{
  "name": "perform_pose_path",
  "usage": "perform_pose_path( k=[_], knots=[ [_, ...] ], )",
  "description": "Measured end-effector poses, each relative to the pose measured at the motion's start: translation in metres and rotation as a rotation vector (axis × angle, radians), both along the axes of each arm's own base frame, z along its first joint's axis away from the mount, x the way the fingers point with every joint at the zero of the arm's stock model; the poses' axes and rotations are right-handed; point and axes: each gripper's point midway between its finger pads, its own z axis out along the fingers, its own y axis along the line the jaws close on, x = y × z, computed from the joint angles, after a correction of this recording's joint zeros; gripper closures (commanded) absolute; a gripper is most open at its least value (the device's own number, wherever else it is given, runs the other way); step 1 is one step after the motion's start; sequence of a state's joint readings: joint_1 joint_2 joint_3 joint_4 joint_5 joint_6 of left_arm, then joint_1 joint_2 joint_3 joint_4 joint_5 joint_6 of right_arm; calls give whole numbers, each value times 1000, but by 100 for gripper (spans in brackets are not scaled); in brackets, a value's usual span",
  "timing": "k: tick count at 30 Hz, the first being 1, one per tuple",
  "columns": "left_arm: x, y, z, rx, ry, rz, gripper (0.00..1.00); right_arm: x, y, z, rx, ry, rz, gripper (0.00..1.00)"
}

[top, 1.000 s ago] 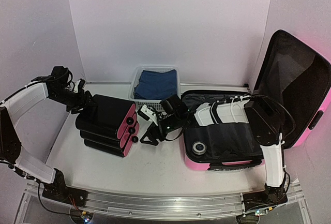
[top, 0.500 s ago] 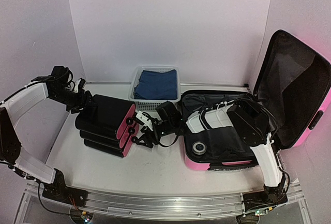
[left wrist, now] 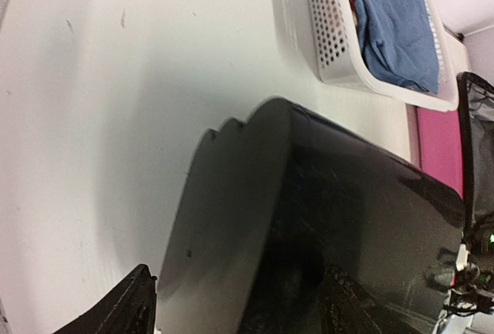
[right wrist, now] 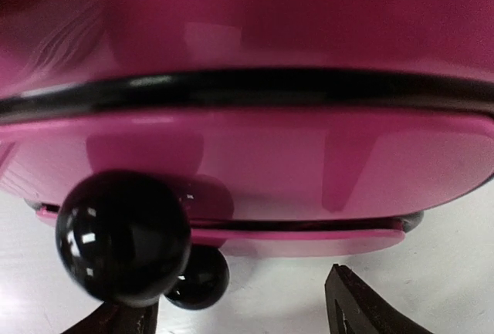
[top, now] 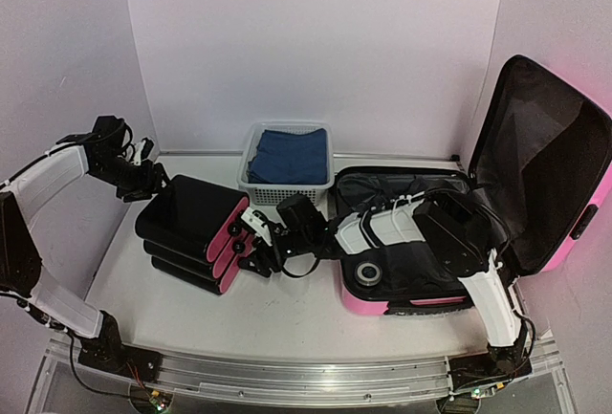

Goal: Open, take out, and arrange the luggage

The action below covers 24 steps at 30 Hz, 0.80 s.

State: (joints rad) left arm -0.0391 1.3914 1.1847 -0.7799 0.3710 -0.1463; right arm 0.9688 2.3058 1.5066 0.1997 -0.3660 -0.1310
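The luggage [top: 583, 218] lies open at the right, its lid upright and its black lining showing; a strip of its pink shell [left wrist: 440, 141] also shows in the left wrist view. My right gripper [top: 252, 248] reaches left, out past the luggage. It stands open [right wrist: 239, 315] close against the pink fronts of a black drawer unit [top: 191, 213], with a black knob [right wrist: 123, 234] just ahead of its left finger. My left gripper [top: 143, 181] is open at the unit's back left end [left wrist: 255, 311], one finger over the black body [left wrist: 309, 210] and one beside it.
A white mesh basket [top: 251, 185] holding blue cloth [top: 292, 154] stands at the back centre, just behind the drawer unit; its rim [left wrist: 332, 33] also appears in the left wrist view. White walls enclose the table on three sides. Inside the luggage lie black straps and a round item [top: 368, 272].
My right gripper has moved a little left, closer to the drawer unit's pink fronts, its jaws narrowing a little. The unit has shifted slightly left, and my left gripper drew back a little.
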Motion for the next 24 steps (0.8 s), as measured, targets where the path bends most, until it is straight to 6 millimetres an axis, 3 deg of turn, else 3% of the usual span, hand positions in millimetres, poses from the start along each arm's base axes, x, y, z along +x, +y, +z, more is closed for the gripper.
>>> perform_pose_path(
  k=[7,17,24],
  knots=[
    [13,10,3,63,-13,-2,27,-25,0,1,-25,8,-67,15],
    [-2,-19,-1,-94,32,-109,30,-75,-7,31,-31,-93,16,13],
    [-10,-29,-6,-177,27,-145,31,-91,-18,12,-79,-157,9,16]
  ],
)
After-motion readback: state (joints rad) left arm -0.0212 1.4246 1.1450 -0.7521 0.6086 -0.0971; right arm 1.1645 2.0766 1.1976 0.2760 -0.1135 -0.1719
